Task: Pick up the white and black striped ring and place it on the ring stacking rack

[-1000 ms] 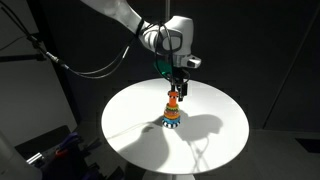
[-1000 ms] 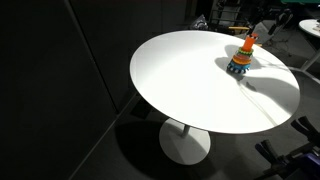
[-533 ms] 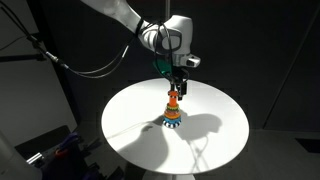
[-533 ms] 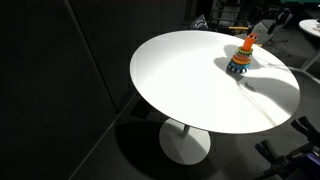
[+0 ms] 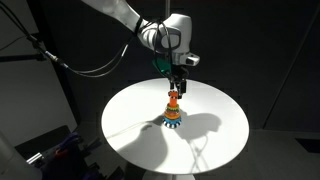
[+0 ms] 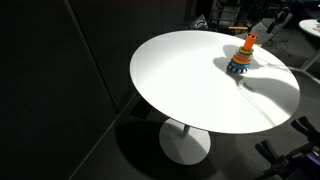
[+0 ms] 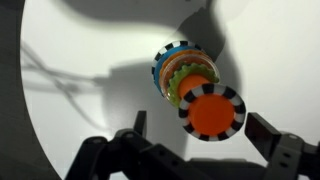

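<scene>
The ring stacking rack stands on the round white table, with coloured rings stacked on it; it also shows in an exterior view. In the wrist view the white and black striped ring sits at the top of the stack, around the orange tip. My gripper is open, its two dark fingers apart on either side of the striped ring and not touching it. In an exterior view the gripper hangs just above the stack.
The table's edge drops off to a dark floor with a pedestal base. Cables hang behind the arm. Clutter lies beyond the table's far side.
</scene>
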You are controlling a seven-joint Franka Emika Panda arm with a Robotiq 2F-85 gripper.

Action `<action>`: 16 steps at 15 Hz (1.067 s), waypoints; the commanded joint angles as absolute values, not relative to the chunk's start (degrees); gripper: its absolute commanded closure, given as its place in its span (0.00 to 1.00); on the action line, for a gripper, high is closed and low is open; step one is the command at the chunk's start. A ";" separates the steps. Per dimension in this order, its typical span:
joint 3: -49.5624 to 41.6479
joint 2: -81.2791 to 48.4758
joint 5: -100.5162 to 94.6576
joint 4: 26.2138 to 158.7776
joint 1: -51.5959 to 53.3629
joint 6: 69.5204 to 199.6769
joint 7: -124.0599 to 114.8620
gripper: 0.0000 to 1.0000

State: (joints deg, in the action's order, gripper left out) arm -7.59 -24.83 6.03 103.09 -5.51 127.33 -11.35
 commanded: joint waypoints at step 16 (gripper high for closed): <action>-8.56 -24.98 1.85 103.64 -5.00 127.32 -14.20 0.00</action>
